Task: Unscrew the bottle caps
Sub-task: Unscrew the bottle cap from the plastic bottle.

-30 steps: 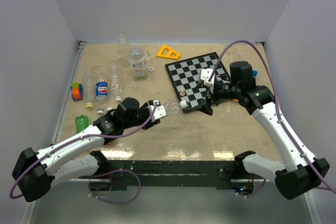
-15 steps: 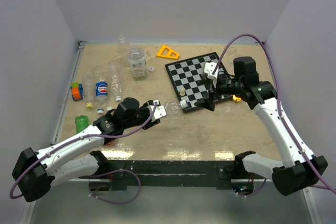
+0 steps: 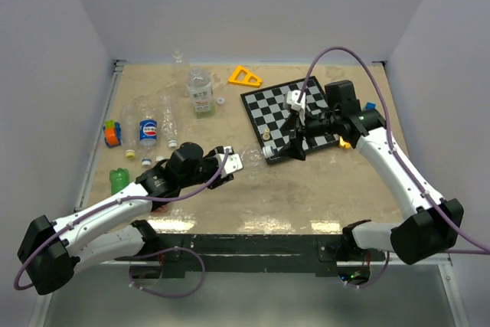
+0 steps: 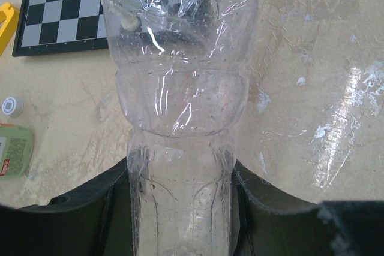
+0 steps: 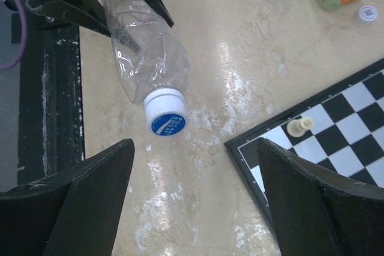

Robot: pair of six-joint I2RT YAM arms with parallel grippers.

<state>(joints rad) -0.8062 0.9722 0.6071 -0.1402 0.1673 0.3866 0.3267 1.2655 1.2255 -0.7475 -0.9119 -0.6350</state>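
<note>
A clear unlabelled bottle [image 4: 180, 88] lies level well above the table, and my left gripper [image 4: 180, 190] is shut on its body, one dark finger on each side. Seen from above, the bottle [image 3: 249, 156] points right toward the chessboard. Its cap [image 5: 166, 116], white with a blue printed top, is still on the neck and faces my right gripper [image 5: 195, 148]. That gripper [image 3: 295, 142] stands open a short way from the cap, touching nothing. Several other bottles lie at the left, among them a cola-label one [image 3: 148, 132] and a green one [image 3: 119, 180].
A chessboard [image 3: 295, 116] with a small pale chess piece [image 5: 299, 126] lies under the right arm. A white-green-orange label bottle [image 3: 200, 93] stands at the back, with a loose white cap [image 3: 220, 100] beside it. A yellow triangle [image 3: 244, 76] lies behind the board. The caps [image 3: 145, 161] at the left are still on their bottles.
My right gripper has swung left over the chessboard toward the held bottle's cap, and its jaws have narrowed a little. The left arm and the bottle have not moved.
</note>
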